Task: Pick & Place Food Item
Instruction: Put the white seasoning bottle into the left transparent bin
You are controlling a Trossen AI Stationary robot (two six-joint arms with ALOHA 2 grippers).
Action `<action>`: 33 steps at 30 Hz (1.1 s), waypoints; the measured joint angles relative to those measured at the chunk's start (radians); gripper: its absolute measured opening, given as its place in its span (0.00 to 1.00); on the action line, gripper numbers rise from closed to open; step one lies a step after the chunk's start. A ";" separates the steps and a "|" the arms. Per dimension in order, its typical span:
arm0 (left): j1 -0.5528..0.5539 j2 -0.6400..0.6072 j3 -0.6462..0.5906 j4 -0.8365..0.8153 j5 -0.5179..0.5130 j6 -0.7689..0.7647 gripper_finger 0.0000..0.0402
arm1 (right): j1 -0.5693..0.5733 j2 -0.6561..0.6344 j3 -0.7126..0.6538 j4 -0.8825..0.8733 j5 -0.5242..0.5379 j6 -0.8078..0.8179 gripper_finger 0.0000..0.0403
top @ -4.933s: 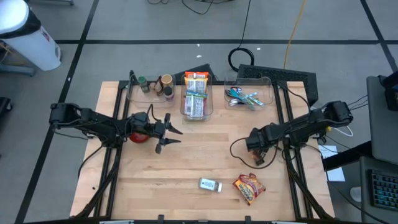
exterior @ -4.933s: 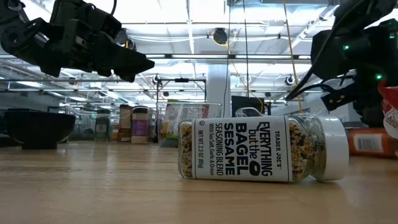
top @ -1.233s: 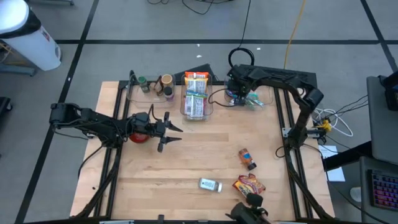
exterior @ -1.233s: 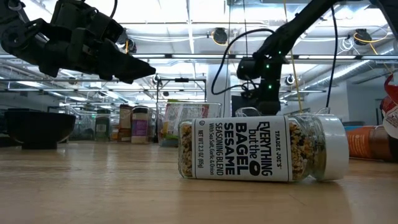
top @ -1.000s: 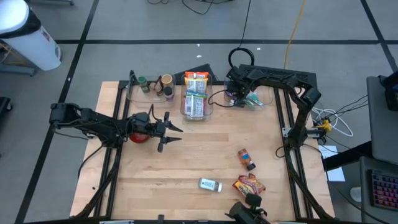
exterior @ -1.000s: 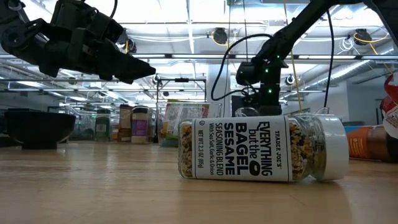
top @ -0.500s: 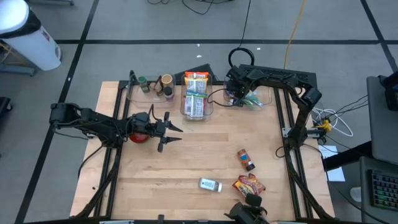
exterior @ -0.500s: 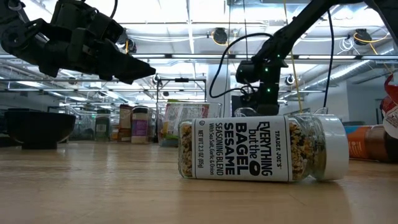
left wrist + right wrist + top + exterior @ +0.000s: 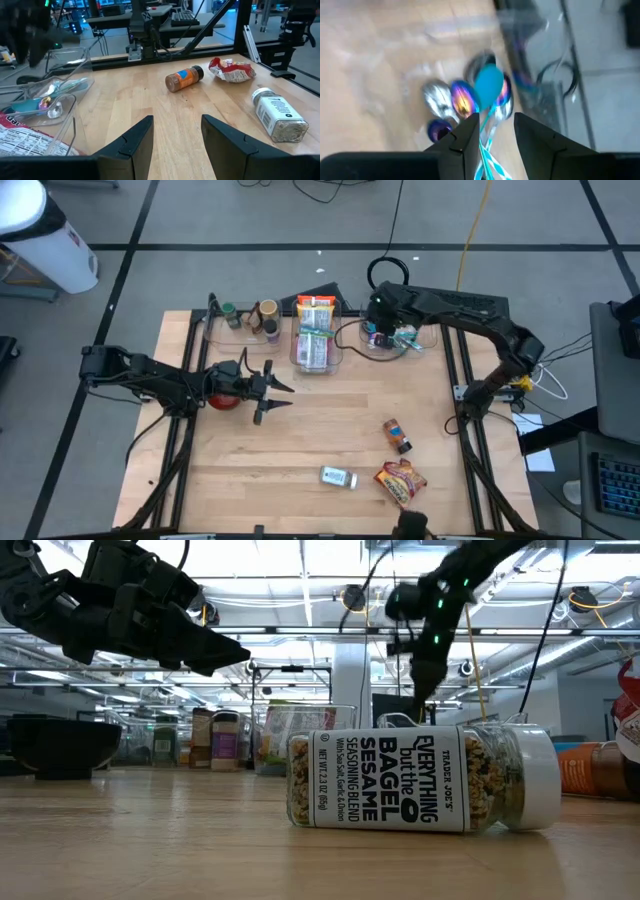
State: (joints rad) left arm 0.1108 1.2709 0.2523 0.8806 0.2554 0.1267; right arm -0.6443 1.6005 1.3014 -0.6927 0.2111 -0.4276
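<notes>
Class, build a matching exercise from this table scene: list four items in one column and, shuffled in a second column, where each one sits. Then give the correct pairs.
Column one:
1. seasoning jar
2. spoons
3. snack bag
4. brown spice bottle

Column two:
A. in the clear bin at the table's far right, under the right gripper
B. lying on its side at the near edge, white cap toward the snack bag
C. lying between the snack bag and the bins
D. crumpled at the near edge, right of the jar

Pairs: 1-B, 2-A, 3-D, 4-C
</notes>
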 joint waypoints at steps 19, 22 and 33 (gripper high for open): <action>-0.002 0.000 0.000 0.003 0.000 -0.111 0.42 | 0.547 -0.351 -0.071 0.157 -0.102 0.473 0.28; -0.002 0.000 0.000 0.003 0.005 -0.135 0.42 | 0.643 -0.350 -0.193 0.345 -0.136 0.494 0.28; -0.067 0.000 0.000 0.024 0.004 -0.125 0.42 | 0.821 -0.240 -0.787 1.553 -0.135 0.387 0.28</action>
State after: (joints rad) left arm 0.0437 1.2708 0.2523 0.9049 0.2598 0.0020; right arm 0.1770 1.3605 0.5142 0.8606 0.0763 -0.0403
